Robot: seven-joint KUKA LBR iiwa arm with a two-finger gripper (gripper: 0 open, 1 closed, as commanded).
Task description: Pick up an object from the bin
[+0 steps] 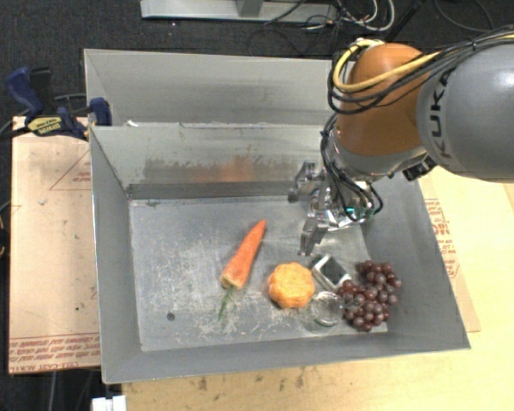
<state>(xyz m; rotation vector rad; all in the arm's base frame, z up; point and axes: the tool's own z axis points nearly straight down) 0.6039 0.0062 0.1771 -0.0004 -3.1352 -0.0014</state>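
A grey metal bin (pixel 110 229) holds a handful of small things, spread from the middle of its floor to the right. Farthest left, near the middle of the floor, lies a carrot (pixel 245 253), its tip aimed at 1 o'clock and its thin green stalk trailing toward 7 o'clock. Just beside it, at the carrot's 4 o'clock, sits a round orange-yellow biscuit (pixel 291 285).

Above the biscuit, at its 1 o'clock, the robot's fingers (pixel 311 234) hang low over bare floor, pointing down. From this angle one cannot tell whether they are spread or pressed together.

The thing nearest them is a small black square tile (pixel 330 270) with a pale edge, lying tilted at their 5 o'clock and close to their tips; whether they touch it is unclear. The tile lies between the biscuit and a bunch of dark purple grapes (pixel 368 294), which rests toward the bin's right wall. A clear plastic cup (pixel 324 309) lies at the tile's 6 o'clock, against the grapes.

The arm (pixel 385 110), orange and grey with looped cables, comes in from 2 o'clock.
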